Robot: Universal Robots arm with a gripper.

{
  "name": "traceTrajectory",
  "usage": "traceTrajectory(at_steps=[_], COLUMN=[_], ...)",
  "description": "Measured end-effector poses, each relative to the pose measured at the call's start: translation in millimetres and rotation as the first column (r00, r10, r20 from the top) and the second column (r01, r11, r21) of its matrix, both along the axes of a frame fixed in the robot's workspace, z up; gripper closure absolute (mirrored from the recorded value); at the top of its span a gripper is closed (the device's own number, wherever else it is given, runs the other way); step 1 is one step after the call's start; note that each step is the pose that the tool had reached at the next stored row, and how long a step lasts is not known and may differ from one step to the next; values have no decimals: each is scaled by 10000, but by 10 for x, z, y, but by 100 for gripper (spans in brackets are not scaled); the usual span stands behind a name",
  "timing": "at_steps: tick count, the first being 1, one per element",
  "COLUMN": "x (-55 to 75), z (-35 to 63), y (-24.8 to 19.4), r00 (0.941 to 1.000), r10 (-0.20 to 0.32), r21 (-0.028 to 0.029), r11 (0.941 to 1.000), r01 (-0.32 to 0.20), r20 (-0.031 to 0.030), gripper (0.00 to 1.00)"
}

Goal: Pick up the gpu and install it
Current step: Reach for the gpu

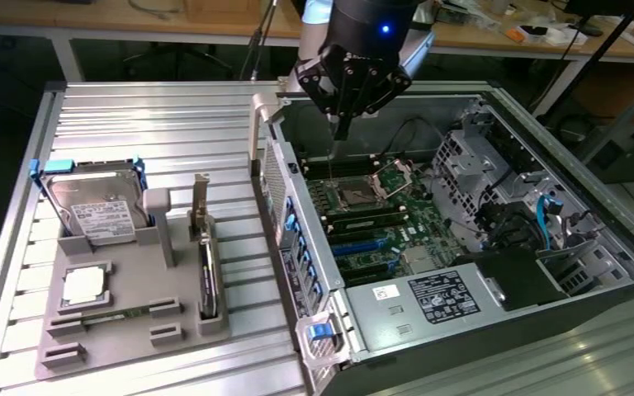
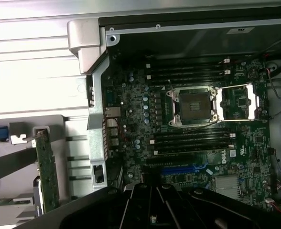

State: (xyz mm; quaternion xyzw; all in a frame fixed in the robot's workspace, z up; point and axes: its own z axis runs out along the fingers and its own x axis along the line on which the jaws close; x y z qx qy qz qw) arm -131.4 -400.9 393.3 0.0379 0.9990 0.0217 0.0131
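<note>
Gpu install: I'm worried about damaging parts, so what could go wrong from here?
1. The gripper is shut and hangs over the open case, above the memory slots beside the bare CPU socket; a descent here could strike them.
2. The gpu stands on edge in a narrow slot of the gray holder, so an off-centre grasp might tilt or jam it.

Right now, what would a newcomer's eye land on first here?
The open computer case sits at the exterior view's right, its motherboard exposed. The gripper hangs shut and empty above it. The gpu stands on edge in the grey holder at the exterior view's left.
</note>
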Motion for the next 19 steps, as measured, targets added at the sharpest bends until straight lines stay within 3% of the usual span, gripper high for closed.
traceTrajectory(at_steps=[19], x=[-58], z=[0], y=[-35], r00=[10000], r10=[0], r21=[1], r11=[10000], r01=[0], r20=[0], gripper=[89])
